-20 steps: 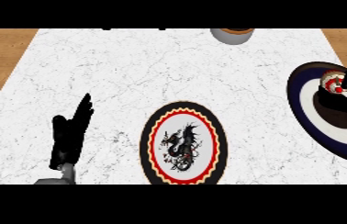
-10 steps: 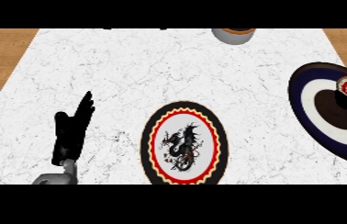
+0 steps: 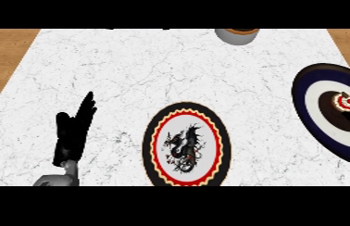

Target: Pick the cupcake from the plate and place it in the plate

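A cupcake (image 3: pixel 341 101) with white and red topping sits on a dark blue and white ringed plate (image 3: pixel 309 88) at the right edge, partly cut off by the frame. A second plate (image 3: pixel 156 141) with a red and black rim and a black dragon in its white centre lies at the lower middle, with nothing on it. My left hand (image 3: pixel 72 132) rests open at the lower left, fingers straight and pointing up, well left of the dragon plate. My right hand does not show.
A grey cup or bowl (image 3: pixel 237 35) with a brown rim stands at the far edge of the white marble counter (image 3: pixel 157 67). Wooden surface (image 3: pixel 14 51) shows beyond the counter's left edge.
The ringed plate has hardly moved, and the cupcake sits slightly lower in the view than a second ago. The left hand has hardly moved.
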Available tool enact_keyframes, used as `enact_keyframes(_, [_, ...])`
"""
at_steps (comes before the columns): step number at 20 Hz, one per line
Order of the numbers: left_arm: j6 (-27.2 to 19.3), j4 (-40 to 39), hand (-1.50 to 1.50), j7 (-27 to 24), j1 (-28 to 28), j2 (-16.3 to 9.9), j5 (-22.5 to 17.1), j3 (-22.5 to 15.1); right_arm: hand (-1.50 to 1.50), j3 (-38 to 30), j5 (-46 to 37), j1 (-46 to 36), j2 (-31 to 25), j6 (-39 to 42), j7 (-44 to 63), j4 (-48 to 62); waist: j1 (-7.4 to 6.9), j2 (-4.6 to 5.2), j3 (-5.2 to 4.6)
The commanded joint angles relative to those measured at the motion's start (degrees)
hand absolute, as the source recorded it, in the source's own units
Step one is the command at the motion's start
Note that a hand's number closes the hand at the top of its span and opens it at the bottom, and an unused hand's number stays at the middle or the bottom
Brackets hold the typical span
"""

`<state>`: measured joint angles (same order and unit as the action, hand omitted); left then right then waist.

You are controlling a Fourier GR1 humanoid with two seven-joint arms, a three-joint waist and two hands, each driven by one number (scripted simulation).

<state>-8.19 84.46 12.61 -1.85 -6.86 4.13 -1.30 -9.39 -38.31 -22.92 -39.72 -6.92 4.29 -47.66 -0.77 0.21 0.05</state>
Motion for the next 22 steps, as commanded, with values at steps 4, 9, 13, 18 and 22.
enact_keyframes(4, [0.5,-2.7,0.00,-0.9,-1.8,-0.7,-0.6,2.2,-1.50,-2.6,5.6,-3.0,0.2,4.5,-12.5,1.6,0.71,-0.19,-0.05])
enact_keyframes(9, [-0.5,-1.0,0.00,-1.3,1.8,0.3,0.3,0.8,-1.50,-13.7,20.5,-1.7,4.7,3.3,-25.7,-1.3,2.22,-0.70,0.07])
enact_keyframes(13, [0.2,0.5,0.00,0.0,1.1,0.1,-0.3,0.9,-1.50,-20.5,29.1,-0.4,2.8,10.1,-29.3,0.8,1.46,-0.36,0.02])
enact_keyframes(18, [0.7,0.4,0.00,0.1,0.6,0.0,0.1,0.8,-1.50,-23.4,33.7,1.4,-2.2,19.9,-32.4,5.5,0.66,-0.15,-0.02])
enact_keyframes(22, [2.4,-0.4,0.00,0.9,-1.7,-0.8,-1.7,3.0,-1.50,-21.5,33.1,2.7,1.6,17.7,-37.0,6.4,0.50,-0.13,-0.02])
